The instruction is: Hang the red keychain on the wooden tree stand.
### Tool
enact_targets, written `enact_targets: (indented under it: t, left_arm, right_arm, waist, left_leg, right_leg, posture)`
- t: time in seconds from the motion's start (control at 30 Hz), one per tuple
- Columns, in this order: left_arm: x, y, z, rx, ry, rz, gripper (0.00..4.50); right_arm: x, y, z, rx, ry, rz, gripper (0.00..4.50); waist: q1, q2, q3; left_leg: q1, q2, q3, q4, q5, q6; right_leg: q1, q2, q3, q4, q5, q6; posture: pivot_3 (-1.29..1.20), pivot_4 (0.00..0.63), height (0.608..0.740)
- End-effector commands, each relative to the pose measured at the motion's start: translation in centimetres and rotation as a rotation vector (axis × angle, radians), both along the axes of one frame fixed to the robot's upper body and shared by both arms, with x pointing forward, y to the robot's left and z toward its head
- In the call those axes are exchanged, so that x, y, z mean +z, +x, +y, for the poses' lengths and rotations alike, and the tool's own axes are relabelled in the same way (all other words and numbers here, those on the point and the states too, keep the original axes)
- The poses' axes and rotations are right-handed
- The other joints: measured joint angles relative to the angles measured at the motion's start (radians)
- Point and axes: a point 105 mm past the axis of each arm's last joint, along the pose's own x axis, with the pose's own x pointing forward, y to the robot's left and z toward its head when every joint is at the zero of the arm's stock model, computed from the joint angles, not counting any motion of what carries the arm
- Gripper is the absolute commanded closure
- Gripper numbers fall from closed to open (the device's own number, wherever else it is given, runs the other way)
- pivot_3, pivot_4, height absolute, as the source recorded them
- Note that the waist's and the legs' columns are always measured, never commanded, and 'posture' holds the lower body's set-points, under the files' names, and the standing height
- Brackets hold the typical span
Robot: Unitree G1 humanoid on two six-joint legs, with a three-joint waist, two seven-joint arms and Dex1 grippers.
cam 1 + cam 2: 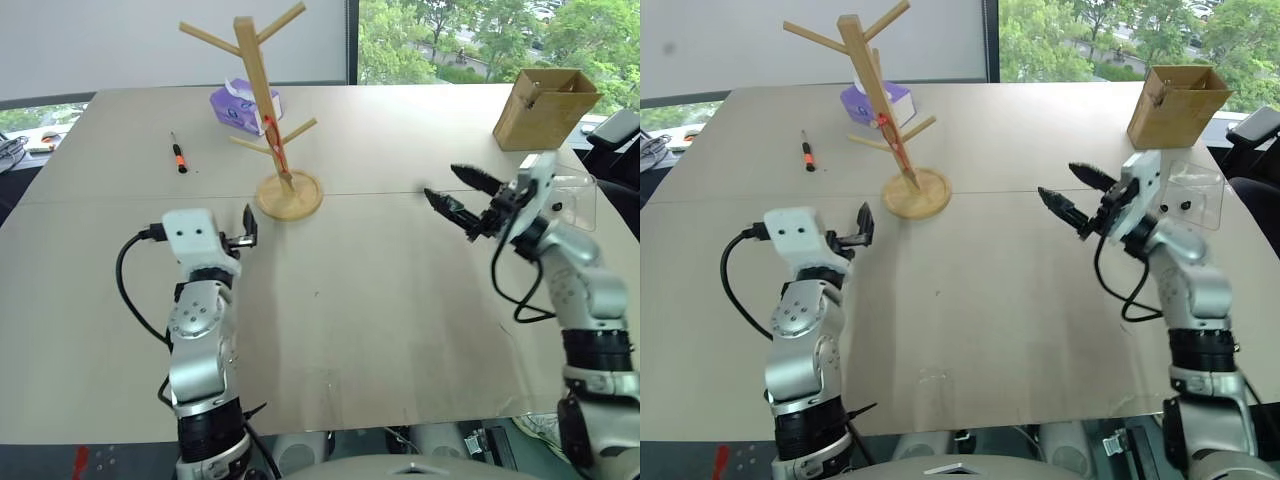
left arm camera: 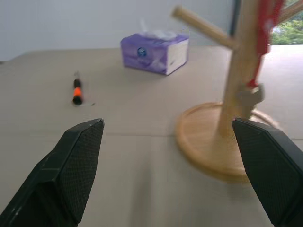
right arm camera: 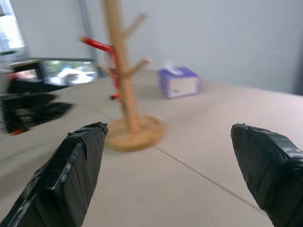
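Note:
The wooden tree stand (image 1: 262,80) stands on its round base at the table's far middle. The red keychain (image 1: 276,140) hangs from one of its pegs, its strap lying down along the pole with the small grey key (image 2: 250,94) at the bottom. My left gripper (image 1: 244,232) is open and empty, a short way in front of the base and slightly left of it. To the right of the stand, apart from it, my right gripper (image 1: 442,181) is open and empty, pointing toward it. In the right wrist view the red strap (image 3: 97,45) shows on the stand.
An orange-and-black screwdriver (image 1: 178,154) lies at the far left. A purple tissue box (image 1: 238,106) sits behind the stand. A cardboard box (image 1: 546,106) stands at the far right, with a clear plastic container (image 1: 572,196) near my right arm.

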Motion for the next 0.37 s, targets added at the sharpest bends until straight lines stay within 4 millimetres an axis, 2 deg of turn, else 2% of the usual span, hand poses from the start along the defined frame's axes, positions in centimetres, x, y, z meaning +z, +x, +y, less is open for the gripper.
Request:
enact_targets:
  t: [0.03, 0.13, 0.23, 0.37]
  left_arm:
    - [0.6, -0.3, 0.7, -0.004, 0.043, -0.069, 0.03]
    - [-0.5, -0.4, 1.4, 0.003, 0.022, -0.059, 0.03]
    - [-1.5, -0.4, 1.1, -0.024, -0.011, -0.047, 0.03]
    - [-2.9, 0.0, 0.7, -0.046, -0.034, -0.005, 0.03]
  right_arm:
    - [-0.7, 1.0, -1.6, -0.27, 0.01, -0.047, 0.0]
    - [-2.5, 1.2, -2.3, -0.436, -0.016, -0.05, 0.0]
    - [-4.2, 1.3, -3.3, -0.567, -0.066, -0.057, 0.0]
    - [-5.7, 1.3, -3.5, -0.616, -0.103, -0.049, 0.0]
  waist:
    - [0.0, 0.0, 0.0]
    - [-0.002, -0.001, -0.001]
    - [-0.003, -0.001, -0.001]
    - [-0.003, -0.001, -0.001]
  left_leg:
    - [0.0, 0.0, 0.0, 0.0, 0.0, 0.0]
    - [0.0, 0.0, 0.0, 0.0, 0.0, 0.0]
    - [0.0, 0.0, 0.001, -0.001, 0.0, 0.0]
    - [0.001, 0.0, 0.001, -0.001, 0.0, 0.0]
  right_leg:
    - [0.0, 0.0, 0.0, 0.0, 0.0, 0.0]
    - [0.0, 0.0, 0.0, 0.0, 0.0, 0.0]
    - [0.0, 0.0, 0.001, -0.001, 0.0, 0.0]
    - [0.0, 0.0, 0.001, 0.0, 0.0, 0.0]
  posture:
    - [0.0, 0.15, 0.74]
    - [0.0, 0.15, 0.74]
    - [0.0, 0.15, 0.74]
    - [0.0, 0.15, 0.74]
